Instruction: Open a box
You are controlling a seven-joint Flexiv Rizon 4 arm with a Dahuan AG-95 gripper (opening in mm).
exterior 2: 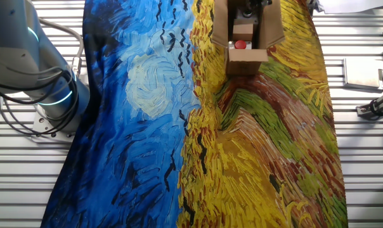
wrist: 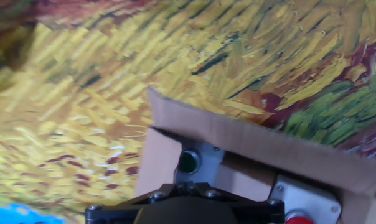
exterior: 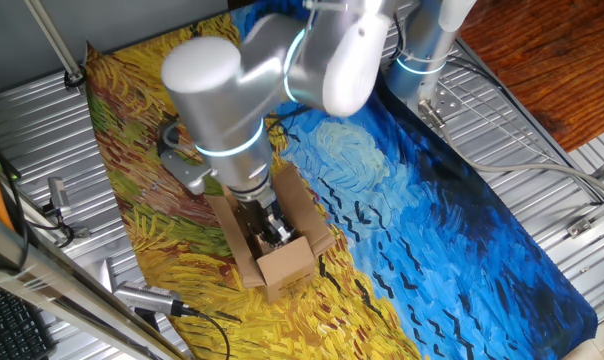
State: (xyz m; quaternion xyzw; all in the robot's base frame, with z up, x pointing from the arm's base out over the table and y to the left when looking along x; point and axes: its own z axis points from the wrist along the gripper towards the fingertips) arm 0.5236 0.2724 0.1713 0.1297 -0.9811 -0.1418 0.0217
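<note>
Inside box (exterior: 282, 250); tool (exterior: 273, 229)

The box (exterior: 282, 245) sits on the painted cloth (exterior: 462, 230), near one end edge (flaps splayed outward); the gripper (exterior: 272, 228) reaches down inside it.

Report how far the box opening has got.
Done: the box has its long side flaps spread outward, and the insert's red button and green button are exposed. In hand: the gripper is down inside the open top, shut. Left: one end flap stands upright rather than folded flat, and the arm needs to withdraw.
</note>
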